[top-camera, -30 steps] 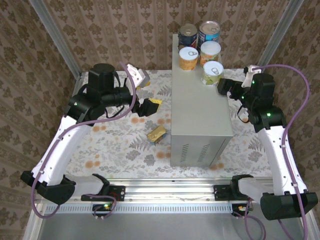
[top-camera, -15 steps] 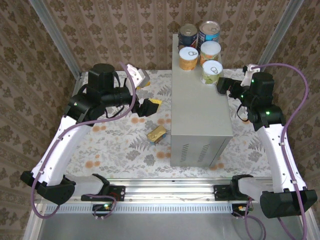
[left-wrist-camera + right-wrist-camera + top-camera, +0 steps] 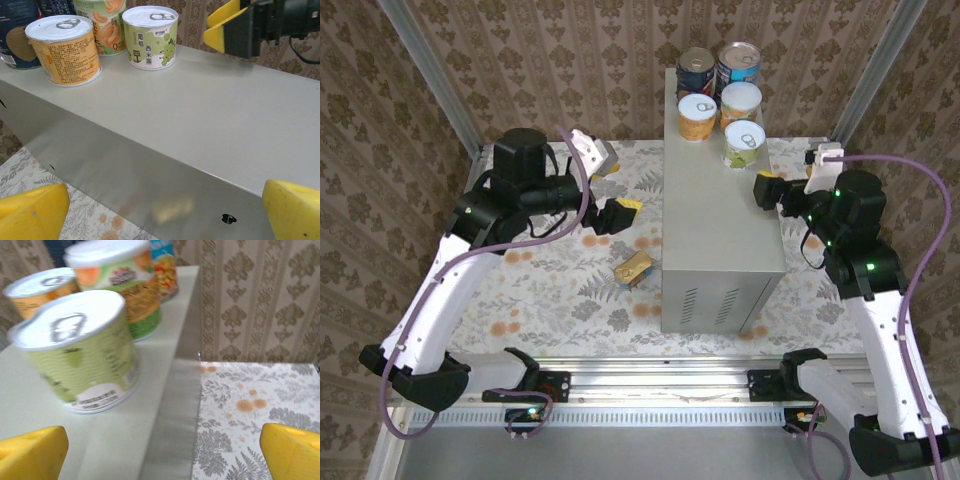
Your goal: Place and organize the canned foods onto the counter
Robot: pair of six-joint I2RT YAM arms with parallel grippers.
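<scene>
Five cans (image 3: 741, 103): upright in a cluster at the far end of the grey surface (image 3: 720, 220), lids up.
Gold tin (image 3: 633, 267): on the floral floor (image 3: 550, 290), just beside the surface's left wall.
Right hand (image 3: 767, 188): wide open, empty, near the green can (image 3: 744, 143), not touching it.
Left hand (image 3: 623, 216): wide open, empty, above the floor, facing the surface's left wall.

Left arm (image 3: 440, 275) and right arm (image 3: 882, 330): white shells, black joints, green LEDs (image 3: 869, 266), purple cable (image 3: 880, 157) looped along each; left gripper (image 3: 165, 212) and right gripper (image 3: 165, 450) black with yellow fingertips (image 3: 35, 210)
</scene>
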